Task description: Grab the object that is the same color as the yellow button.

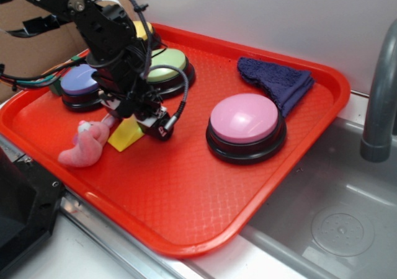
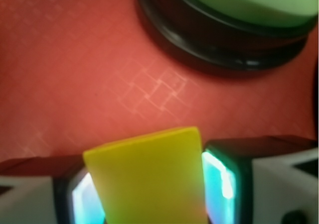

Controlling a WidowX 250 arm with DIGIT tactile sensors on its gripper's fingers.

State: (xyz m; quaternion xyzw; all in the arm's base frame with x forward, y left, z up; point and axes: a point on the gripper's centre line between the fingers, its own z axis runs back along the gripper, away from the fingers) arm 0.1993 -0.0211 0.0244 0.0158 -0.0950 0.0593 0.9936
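At the near-left edge of the red tray (image 1: 186,229) lies a pink plush toy (image 1: 84,147), and just beside it, toward the tray's middle, sits the yellow wedge (image 1: 126,134), the thing to be grabbed. The gripper (image 1: 133,119) stands over it from the far side; in the wrist view the yellow wedge (image 2: 149,179) fills the gap between the two pads (image 2: 217,176), each pressed to a flank, so I judge the jaws clenched on it, squeezing across its narrow width because that gives flat faces to bite. Whether it is lifted clear of the tray I cannot tell; in the outside view its low end looks to rest on the surface.

Further in, a pink button (image 1: 245,123) sits right of centre, a purple button (image 1: 80,84) near the left edge, a green button (image 1: 166,68) behind the arm. The yellow button (image 1: 144,30) at the far-left corner is almost wholly hidden by the arm; only a sliver of pale top shows. A blue cloth (image 1: 276,80) lies bunched at the far-right corner
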